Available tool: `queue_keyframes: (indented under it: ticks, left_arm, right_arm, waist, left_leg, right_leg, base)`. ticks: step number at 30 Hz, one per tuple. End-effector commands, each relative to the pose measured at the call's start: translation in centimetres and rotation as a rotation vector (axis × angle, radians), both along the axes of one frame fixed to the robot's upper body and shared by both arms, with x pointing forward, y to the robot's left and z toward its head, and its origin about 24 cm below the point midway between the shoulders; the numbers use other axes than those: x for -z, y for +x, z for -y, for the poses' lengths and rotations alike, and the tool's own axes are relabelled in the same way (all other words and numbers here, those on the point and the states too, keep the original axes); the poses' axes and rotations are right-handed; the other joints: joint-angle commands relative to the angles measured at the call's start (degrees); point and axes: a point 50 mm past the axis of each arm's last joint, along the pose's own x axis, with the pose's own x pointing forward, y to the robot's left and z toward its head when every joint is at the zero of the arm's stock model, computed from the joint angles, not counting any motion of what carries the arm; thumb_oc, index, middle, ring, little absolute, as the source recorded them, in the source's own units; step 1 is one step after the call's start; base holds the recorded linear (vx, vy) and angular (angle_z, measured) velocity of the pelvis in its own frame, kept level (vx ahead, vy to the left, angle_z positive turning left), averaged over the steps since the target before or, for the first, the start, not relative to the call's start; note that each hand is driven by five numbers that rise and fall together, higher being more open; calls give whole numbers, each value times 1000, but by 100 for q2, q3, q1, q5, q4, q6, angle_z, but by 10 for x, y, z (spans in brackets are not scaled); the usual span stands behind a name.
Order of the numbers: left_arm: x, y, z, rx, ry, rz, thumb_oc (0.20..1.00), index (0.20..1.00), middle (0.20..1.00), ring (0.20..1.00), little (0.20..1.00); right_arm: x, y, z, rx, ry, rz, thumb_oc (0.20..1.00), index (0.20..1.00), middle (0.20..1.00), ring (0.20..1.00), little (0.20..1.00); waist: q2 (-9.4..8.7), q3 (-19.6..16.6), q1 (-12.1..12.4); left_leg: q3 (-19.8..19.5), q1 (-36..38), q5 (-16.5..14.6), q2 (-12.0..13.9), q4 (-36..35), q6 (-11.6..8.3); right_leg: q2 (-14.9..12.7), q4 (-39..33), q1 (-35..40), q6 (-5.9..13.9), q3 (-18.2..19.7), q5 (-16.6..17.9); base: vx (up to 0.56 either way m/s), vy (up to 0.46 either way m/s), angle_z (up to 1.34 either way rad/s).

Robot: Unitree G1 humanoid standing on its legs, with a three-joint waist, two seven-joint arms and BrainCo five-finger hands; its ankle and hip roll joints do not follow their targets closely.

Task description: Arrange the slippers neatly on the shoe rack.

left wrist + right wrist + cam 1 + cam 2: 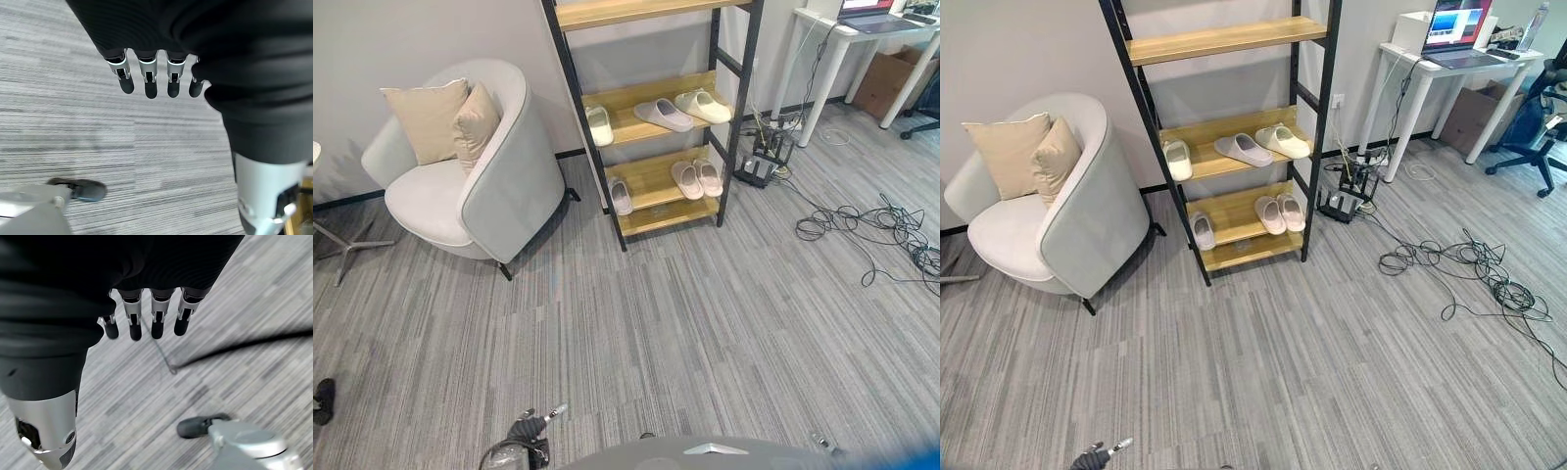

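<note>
The shoe rack (651,171) has a black frame and wooden shelves and stands against the wall ahead. On its middle shelf a cream slipper (599,125) lies alone at the left. A grey slipper (663,115) and another cream slipper (703,105) lie at the right of that shelf. The lower shelf holds a single pale slipper (621,195) at the left and a pair (696,178) side by side at the right. My left hand (150,81) hangs low over the carpet, far from the rack, fingers straight and empty. My right hand (157,318) hangs likewise, open and empty.
A pale armchair (504,186) with two beige cushions stands left of the rack. Tangled cables (876,230) lie on the carpet at the right, by a box of electronics (762,162). A white desk (1430,73) with a laptop and an office chair (1528,122) stand further right.
</note>
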Motion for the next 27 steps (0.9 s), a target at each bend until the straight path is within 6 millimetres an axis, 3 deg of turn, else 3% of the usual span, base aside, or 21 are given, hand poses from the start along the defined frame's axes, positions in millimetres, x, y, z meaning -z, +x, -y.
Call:
queue_keyframes:
  ticks: [1, 5, 7, 13, 15, 16, 17, 18, 19, 21, 22, 23, 27]
  left_arm:
    - [-3, 7, -7, 64, 57, -18, 1000, 1000, 1000, 1000, 1000]
    - [-2, 13, 0, 159, 69, -28, 1000, 1000, 1000, 1000, 1000]
    - [0, 18, 10, 226, 62, -37, 1000, 1000, 1000, 1000, 1000]
    - [-1, 33, 26, 382, 79, -24, 1000, 1000, 1000, 1000, 1000]
    - [0, 36, 31, 410, 73, -13, 1000, 1000, 1000, 1000, 1000]
    - [-1, 41, 33, 410, 67, 1, 1000, 1000, 1000, 1000, 1000]
    - [-1, 41, 33, 410, 68, 1, 1000, 1000, 1000, 1000, 1000]
    - [-2, 44, 32, 390, 67, 14, 1000, 1000, 1000, 1000, 1000]
    - [-3, 46, 32, 368, 61, 30, 1000, 1000, 1000, 1000, 1000]
    - [-4, 46, 31, 327, 66, 47, 1000, 1000, 1000, 1000, 1000]
    - [-4, 45, 29, 320, 70, 42, 1000, 1000, 1000, 1000, 1000]
    - [0, 30, 25, 287, 62, -14, 1000, 1000, 1000, 1000, 1000]
    - [4, -2, 8, 249, 85, -138, 1000, 1000, 1000, 1000, 1000]
  right_arm:
    - [0, 10, -1, -7, -13, 25, 1000, 1000, 1000, 1000, 1000]
    - [0, 15, -3, -21, -14, 38, 1000, 1000, 1000, 1000, 1000]
    - [-2, 26, -1, -55, -26, 66, 1000, 1000, 1000, 1000, 1000]
    - [-6, 47, 0, -202, -71, 72, 1000, 1000, 1000, 1000, 1000]
    - [-3, 48, -9, -271, -57, 54, 1000, 1000, 1000, 1000, 1000]
    - [0, 47, -16, -283, -37, 41, 1000, 1000, 1000, 1000, 1000]
    - [0, 47, -16, -283, -36, 41, 1000, 1000, 1000, 1000, 1000]
    - [2, 42, -19, -286, -24, 25, 1000, 1000, 1000, 1000, 1000]
    - [2, 39, -18, -287, -22, 16, 1000, 1000, 1000, 1000, 1000]
    - [3, 43, -24, -303, -16, 36, 1000, 1000, 1000, 1000, 1000]
    - [3, 49, -26, -315, -15, 53, 1000, 1000, 1000, 1000, 1000]
    - [3, 53, -30, -341, -11, 57, 1000, 1000, 1000, 1000, 1000]
    - [5, 53, -36, -356, 6, 58, 1000, 1000, 1000, 1000, 1000]
  waist:
    - [-210, -80, -52]
    - [-228, -45, -95]
    - [-255, 39, -145]
    - [-235, 311, -217]
    - [-337, 463, -197]
    - [-483, 580, -124]
    - [-481, 577, -127]
    - [-556, 611, -77]
    - [-581, 640, -18]
    - [-632, 632, 162]
    - [-645, 639, 230]
    - [-647, 561, 287]
    - [-786, 359, 327]
  left_leg:
    - [-208, -177, -180, 28, 8, -331]
    - [-195, -222, -168, 51, 8, -352]
    - [-184, -172, -163, 100, 8, -368]
    - [-181, -183, -114, 282, 8, -370]
    - [-99, -460, -354, 353, 734, -368]
    - [12, -829, -464, 339, 1498, -450]
    - [8, -850, -480, 342, 1530, -450]
    - [157, -1046, -407, 360, 2027, -430]
    - [192, -1281, -364, 303, 2208, -397]
    - [248, -1807, -207, 132, 1755, -379]
    - [246, -1918, -29, 134, 1575, -423]
    - [235, -1770, 54, 170, 1253, -403]
    - [193, -1521, 1, 73, 1135, -269]
  right_leg:
    - [-364, 57, -107, 594, -94, 106]
    - [-355, 57, -125, 584, -123, 111]
    - [-309, 57, -44, 524, -147, 81]
    - [-191, 714, -418, 366, -157, -193]
    - [-185, 958, -502, 269, -19, -369]
    - [-213, 972, -449, 177, -5, -410]
    - [-210, 974, -455, 177, -9, -411]
    - [-221, 902, -341, 121, -37, -420]
    - [-227, 823, -234, 131, -60, -423]
    - [-159, 671, -15, 191, -46, -480]
    - [-115, 630, 65, 209, 6, -504]
    - [-50, 607, 146, 229, 67, -552]
    - [-127, 739, 225, 338, 190, -570]
  base:
    - [-14, -34, 0]
    - [8, -68, 2]
    - [53, -147, 3]
    - [1, -107, 4]
    - [37, -207, -3]
    - [19, -154, -4]
    - [90, -165, 0]
    - [98, -77, -2]
    - [228, -76, 8]
    - [228, 0, 21]
    - [278, 91, 13]
    - [303, 121, -11]
    - [268, 128, -64]
